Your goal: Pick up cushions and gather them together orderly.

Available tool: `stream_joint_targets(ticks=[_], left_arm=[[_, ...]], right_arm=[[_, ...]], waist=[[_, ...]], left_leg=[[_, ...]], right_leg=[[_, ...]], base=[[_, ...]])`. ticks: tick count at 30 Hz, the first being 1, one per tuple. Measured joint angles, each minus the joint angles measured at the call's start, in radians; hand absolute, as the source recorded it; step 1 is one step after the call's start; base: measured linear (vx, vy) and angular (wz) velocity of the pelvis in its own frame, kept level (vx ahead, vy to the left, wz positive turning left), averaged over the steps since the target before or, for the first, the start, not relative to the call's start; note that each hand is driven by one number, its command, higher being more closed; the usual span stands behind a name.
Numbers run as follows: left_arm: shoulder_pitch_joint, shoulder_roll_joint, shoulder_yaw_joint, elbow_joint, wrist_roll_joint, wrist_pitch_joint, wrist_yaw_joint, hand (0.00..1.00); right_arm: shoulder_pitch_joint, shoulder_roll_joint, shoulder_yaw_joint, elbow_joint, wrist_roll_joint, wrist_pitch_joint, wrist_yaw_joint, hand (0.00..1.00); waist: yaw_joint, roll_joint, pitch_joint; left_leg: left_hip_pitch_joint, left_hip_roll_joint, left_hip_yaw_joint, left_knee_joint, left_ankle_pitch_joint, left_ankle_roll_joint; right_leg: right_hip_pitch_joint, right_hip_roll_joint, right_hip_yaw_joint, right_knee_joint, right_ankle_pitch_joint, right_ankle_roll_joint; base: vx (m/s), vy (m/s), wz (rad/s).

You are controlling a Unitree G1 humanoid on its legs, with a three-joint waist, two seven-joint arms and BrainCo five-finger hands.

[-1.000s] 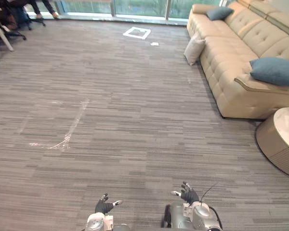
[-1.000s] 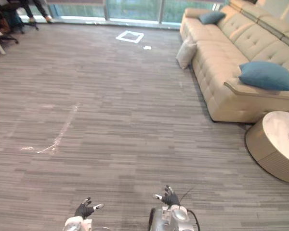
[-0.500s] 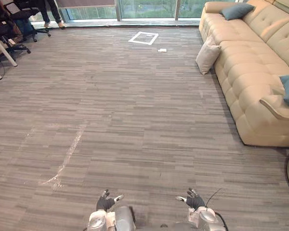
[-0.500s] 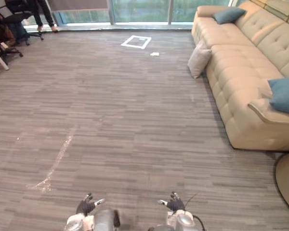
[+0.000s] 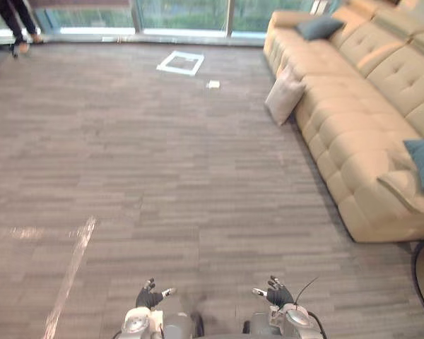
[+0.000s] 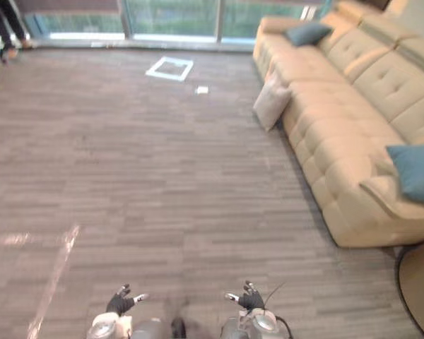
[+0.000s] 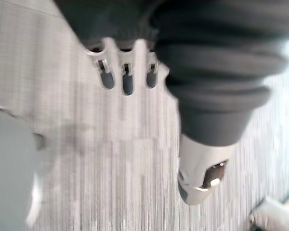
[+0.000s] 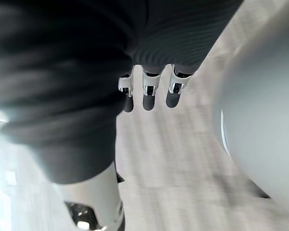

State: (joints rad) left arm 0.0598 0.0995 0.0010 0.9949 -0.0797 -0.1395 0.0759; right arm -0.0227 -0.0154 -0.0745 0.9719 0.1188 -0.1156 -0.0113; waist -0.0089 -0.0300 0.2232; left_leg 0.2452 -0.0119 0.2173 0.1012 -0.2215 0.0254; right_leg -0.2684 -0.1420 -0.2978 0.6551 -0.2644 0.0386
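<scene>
A cream cushion (image 5: 285,95) is standing on its edge on the grey carpet (image 5: 162,162) in the upper right of the left eye view. Its long axis is running nearly upright, and its top is tilting against the front of the beige tufted sofa (image 5: 353,113). A blue cushion (image 5: 319,27) is lying on the sofa's far end at the top of the frame, its long axis running roughly across the seat. A second blue cushion (image 6: 415,173) is resting at the sofa's near end beside the armrest, at the right edge, with one corner pointing toward the upper left. All three cushions are sitting well apart from both hands, up and to the right of them, with a wide stretch of carpet between. The left hand (image 5: 150,296) and the right hand (image 5: 278,294) are hovering at the bottom centre of the frame. Both are open and holding nothing; in the wrist views the left fingers (image 7: 123,67) and the right fingers (image 8: 147,91) are hanging relaxed over the carpet. A white taped square (image 5: 180,62) and a small white scrap (image 5: 213,84) are lying on the floor at upper centre. A pale streak (image 5: 71,265) is crossing the carpet at lower left. The rim of a round table (image 6: 418,289) is showing in the lower right corner, and a person's legs (image 5: 18,21) are showing at upper left.
</scene>
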Motion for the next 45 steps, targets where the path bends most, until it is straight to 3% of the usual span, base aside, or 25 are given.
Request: stream_joint_targets(ticks=[3, 4, 6, 8, 9, 10, 12, 14, 17, 19, 21, 22, 23, 25, 26, 27, 28, 31, 34, 36, 38, 40, 41, 43, 45], left_arm=[[-0.001, -0.004, 0.001, -0.002, 0.011, -0.001, 0.000, 0.00], [0.003, -0.003, 0.001, -0.001, 0.016, -0.001, -0.001, 0.00], [0.021, -0.019, 0.023, -0.001, 0.022, -0.002, -0.001, 0.00], [0.041, -0.047, 0.064, -0.002, 0.022, -0.003, 0.000, 0.00], [0.044, -0.065, 0.086, -0.003, 0.024, -0.002, -0.001, 0.00], [0.047, -0.091, 0.126, -0.012, 0.028, -0.002, -0.003, 0.00], [0.047, -0.087, 0.138, -0.031, 0.032, -0.002, -0.004, 0.00], [0.045, -0.066, 0.137, -0.054, 0.035, -0.006, -0.010, 0.00], [0.041, -0.058, 0.126, -0.081, 0.035, -0.015, -0.014, 0.00], [0.035, -0.064, 0.118, -0.081, 0.035, -0.025, -0.013, 0.00], [0.031, -0.083, 0.108, -0.081, 0.007, -0.028, -0.007, 0.00], [0.031, -0.077, 0.099, -0.082, 0.000, -0.031, -0.004, 0.00], [0.033, -0.061, 0.099, -0.086, -0.002, -0.031, -0.006, 0.00], [0.032, -0.047, 0.099, -0.076, -0.001, -0.027, -0.005, 0.00], [0.029, -0.029, 0.100, -0.074, -0.003, -0.028, -0.001, 0.00], [0.026, -0.014, 0.098, -0.073, -0.003, -0.027, -0.002, 0.00], [0.019, 0.000, 0.095, -0.063, 0.000, -0.023, -0.001, 0.00], [0.015, -0.001, 0.071, -0.019, 0.002, -0.001, 0.007, 0.00], [0.010, -0.001, 0.049, 0.004, 0.013, 0.001, 0.006, 0.00], [0.009, -0.008, 0.043, 0.004, 0.019, 0.000, 0.005, 0.00], [0.014, -0.008, 0.041, 0.005, 0.019, 0.000, 0.005, 0.00], [0.045, -0.008, 0.061, -0.010, 0.020, -0.002, 0.005, 0.00], [0.051, -0.019, 0.074, -0.013, 0.021, -0.003, 0.006, 0.00], [0.056, -0.054, 0.120, -0.017, 0.026, -0.002, 0.005, 0.00], [0.075, -0.113, 0.193, -0.055, 0.034, -0.002, 0.001, 0.00]], right_arm=[[-0.002, -0.015, -0.001, -0.001, 0.000, 0.003, 0.000, 0.00], [0.002, -0.020, -0.001, 0.001, 0.000, 0.005, 0.000, 0.00], [0.022, -0.035, -0.012, 0.005, 0.000, 0.012, 0.002, 0.00], [0.025, -0.044, -0.045, 0.003, -0.001, 0.018, 0.010, 0.00], [0.025, -0.056, -0.043, -0.002, 0.000, 0.021, 0.011, 0.00], [0.023, -0.068, -0.038, -0.006, 0.000, 0.028, 0.010, 0.00], [0.021, -0.059, -0.038, -0.005, 0.003, 0.028, 0.009, 0.00], [0.021, -0.033, -0.037, 0.007, 0.010, 0.028, 0.009, 0.00], [0.019, -0.023, -0.036, 0.009, 0.011, 0.028, 0.006, 0.00], [0.016, -0.026, -0.038, 0.009, 0.011, 0.028, 0.000, 0.00], [0.017, -0.035, -0.032, 0.034, 0.011, 0.026, -0.009, 0.00], [0.022, -0.033, -0.032, 0.040, 0.010, 0.025, -0.010, 0.00], [0.029, -0.018, -0.032, 0.040, 0.010, 0.026, -0.011, 0.00], [0.042, -0.002, -0.031, 0.043, 0.009, 0.022, -0.009, 0.00], [0.043, 0.015, -0.030, 0.049, 0.007, 0.022, -0.008, 0.00], [0.038, 0.024, -0.030, 0.045, 0.007, 0.021, -0.008, 0.00], [0.032, 0.028, -0.027, 0.045, 0.005, 0.021, -0.004, 0.00], [0.039, 0.009, -0.017, 0.022, 0.000, 0.014, 0.002, 0.00], [0.017, -0.009, 0.001, 0.000, -0.001, 0.004, 0.004, 0.00], [0.016, -0.018, 0.001, -0.012, -0.001, 0.002, 0.008, 0.00], [0.020, -0.026, -0.001, -0.009, -0.001, 0.008, 0.008, 0.00], [0.045, -0.026, -0.002, -0.011, 0.000, 0.011, 0.008, 0.00], [0.058, -0.026, -0.009, -0.015, 0.001, 0.009, 0.009, 0.00], [0.056, -0.034, -0.024, -0.016, -0.002, 0.017, 0.012, 0.00], [0.063, -0.056, -0.026, -0.046, 0.001, 0.024, 0.010, 0.00]], waist=[[-0.008, -0.010, 0.003], [-0.010, -0.013, 0.003], [-0.021, -0.008, -0.014], [-0.028, 0.038, -0.034], [-0.034, 0.065, -0.033], [-0.027, 0.100, -0.027], [-0.015, 0.101, -0.008], [-0.001, 0.060, 0.000], [0.018, 0.048, 0.003], [0.027, 0.059, 0.007], [0.050, 0.096, -0.001], [0.058, 0.096, 0.000], [0.067, 0.058, -0.017], [0.061, 0.009, -0.056], [0.062, -0.024, -0.047], [0.059, -0.049, -0.035], [0.049, -0.066, -0.023], [0.035, -0.040, -0.020], [0.003, -0.019, -0.008], [-0.007, -0.007, -0.001], [-0.010, -0.011, 0.003], [-0.011, -0.032, -0.013], [-0.017, -0.028, -0.024], [-0.017, 0.008, -0.043], [-0.015, 0.076, -0.040]], left_leg=[[0.090, -0.014, -0.017, -0.049, -0.040, -0.063], [0.115, -0.020, -0.023, -0.049, -0.053, -0.083], [0.168, -0.007, -0.072, -0.001, -0.089, -0.098], [0.064, 0.060, -0.092, 0.314, -0.077, -0.115], [-0.011, 0.103, -0.090, 0.504, -0.026, -0.134], [-0.123, 0.188, -0.079, 0.792, 0.110, -0.151], [-0.202, 0.256, -0.023, 0.982, 0.056, -0.130], [-0.315, 0.253, 0.023, 0.961, -0.027, -0.110], [-0.449, 0.186, 0.044, 0.645, -0.069, -0.093], [-0.509, 0.113, 0.007, 0.297, 0.020, -0.098], [-0.563, 0.122, -0.038, 0.105, 0.091, -0.152], [-0.564, 0.123, -0.038, 0.116, 0.124, -0.128], [-0.557, 0.098, -0.033, 0.139, 0.205, -0.091], [-0.545, 0.046, -0.028, 0.167, 0.221, -0.055], [-0.484, 0.022, -0.002, 0.162, 0.207, -0.021], [-0.440, -0.004, 0.008, 0.157, 0.178, -0.004], [-0.385, -0.025, 0.014, 0.145, 0.154, -0.001], [-0.169, -0.027, 0.017, 0.070, 0.076, -0.005], [-0.039, -0.001, 0.019, 0.006, 0.041, -0.003], [0.009, 0.010, 0.014, -0.028, 0.026, -0.028], [0.064, -0.005, -0.012, -0.053, -0.006, -0.078], [0.137, -0.032, -0.048, -0.047, -0.048, -0.117], [0.161, -0.018, -0.073, -0.015, -0.069, -0.132], [0.063, 0.042, -0.091, 0.267, -0.069, -0.140], [-0.151, 0.182, -0.082, 0.785, 0.083, -0.148]], right_leg=[[-0.051, 0.060, 0.027, -0.467, 0.208, 0.007], [-0.058, 0.061, 0.044, -0.473, 0.222, 0.000], [-0.085, 0.075, 0.099, -0.334, 0.309, -0.094], [-0.063, 0.097, 0.079, -0.242, 0.254, -0.122], [-0.030, 0.123, 0.068, -0.245, 0.224, -0.134], [0.046, 0.178, 0.079, -0.271, 0.181, -0.153], [0.172, 0.221, 0.105, -0.325, 0.143, -0.172], [0.332, 0.221, 0.152, -0.443, 0.135, -0.170], [0.447, 0.197, 0.201, -0.560, 0.136, -0.150], [0.510, 0.171, 0.232, -0.613, 0.112, -0.129], [0.562, 0.186, 0.270, -0.655, 0.067, -0.096], [0.594, 0.180, 0.277, -0.655, 0.037, -0.089], [0.612, 0.144, 0.285, -0.622, -0.014, -0.083], [0.513, 0.092, 0.291, -0.364, -0.066, -0.072], [0.390, 0.058, 0.307, -0.038, -0.019, 0.018], [0.327, 0.027, 0.316, 0.142, 0.057, 0.094], [0.277, -0.007, 0.310, 0.284, 0.086, 0.100], [0.153, -0.047, 0.193, 0.453, 0.058, 0.010], [0.023, -0.016, 0.064, 0.202, -0.011, 0.006], [-0.016, 0.036, 0.017, -0.161, 0.060, 0.003], [-0.029, 0.076, 0.052, -0.471, 0.218, 0.001], [-0.032, 0.071, 0.080, -0.424, 0.241, -0.077], [-0.044, 0.077, 0.100, -0.339, 0.309, -0.122], [-0.012, 0.096, 0.060, -0.288, 0.238, -0.126], [0.101, 0.193, 0.067, -0.350, 0.191, -0.158]], base=[[0.63, -0.046, 0.16], [0.72, -0.115, 0.39], [0.85, -0.184, 0.46], [0.78, -0.255, 0.24], [0.81, -0.248, -0.10], [0.79, -0.205, -0.28], [0.67, -0.130, -0.46], [0.69, -0.129, -0.45], [0.56, -0.006, -0.48], [0.44, 0.120, -0.45], [0.54, 0.254, -0.50], [0.57, 0.318, -0.39], [0.74, 0.344, -0.23], [0.72, 0.260, -0.31], [0.64, 0.238, -0.30], [0.63, 0.235, -0.22], [0.52, 0.186, -0.07], [0.58, 0.190, -0.16], [0.69, 0.109, 0.02], [0.55, 0.021, 0.17], [0.59, -0.054, 0.43], [0.71, -0.124, 0.63], [0.72, -0.197, 0.57], [0.70, -0.265, 0.39], [0.83, -0.309, -0.17]])
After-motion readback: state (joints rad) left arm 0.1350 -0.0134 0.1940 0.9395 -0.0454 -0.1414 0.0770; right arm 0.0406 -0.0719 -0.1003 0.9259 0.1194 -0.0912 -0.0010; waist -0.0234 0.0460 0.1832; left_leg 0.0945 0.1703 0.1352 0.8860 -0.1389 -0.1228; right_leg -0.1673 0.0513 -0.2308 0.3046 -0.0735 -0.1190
